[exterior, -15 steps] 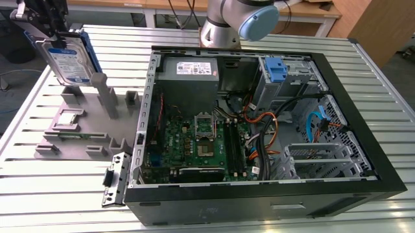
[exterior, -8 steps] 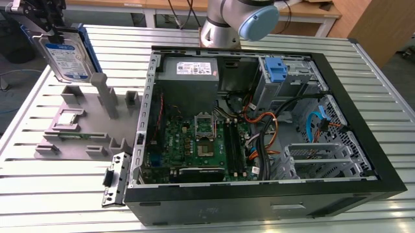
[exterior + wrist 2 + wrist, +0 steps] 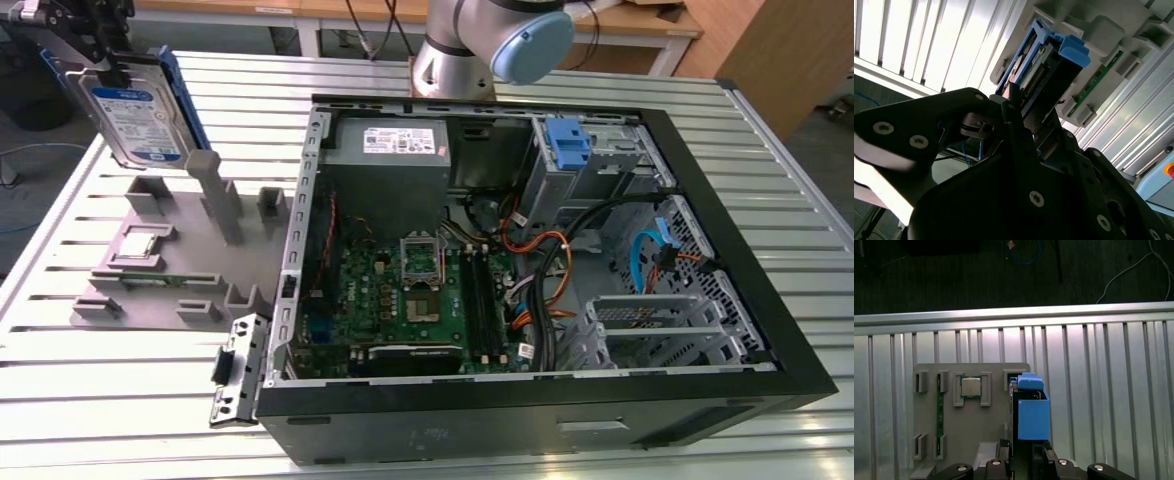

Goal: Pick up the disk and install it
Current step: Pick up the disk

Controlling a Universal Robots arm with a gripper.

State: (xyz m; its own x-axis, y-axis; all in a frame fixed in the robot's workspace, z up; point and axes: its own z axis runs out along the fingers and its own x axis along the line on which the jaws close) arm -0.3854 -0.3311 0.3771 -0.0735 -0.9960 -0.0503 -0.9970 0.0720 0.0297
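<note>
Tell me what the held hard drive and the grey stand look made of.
Silver rectangular hard drive: likely metal, dull sheen; its blue carrier frame: matte moulded plastic, apparently. Grey slotted stand: uniform matte grey, probably plastic.

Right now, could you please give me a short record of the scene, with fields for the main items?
gripper: shut on the disk
disk: on edge, held above the grey holder, at the exterior view's left
grey holder: on the table, carries a chip and a memory stick
computer case: open, on the table, to the exterior view's right of the holder
table: slatted metal
</note>
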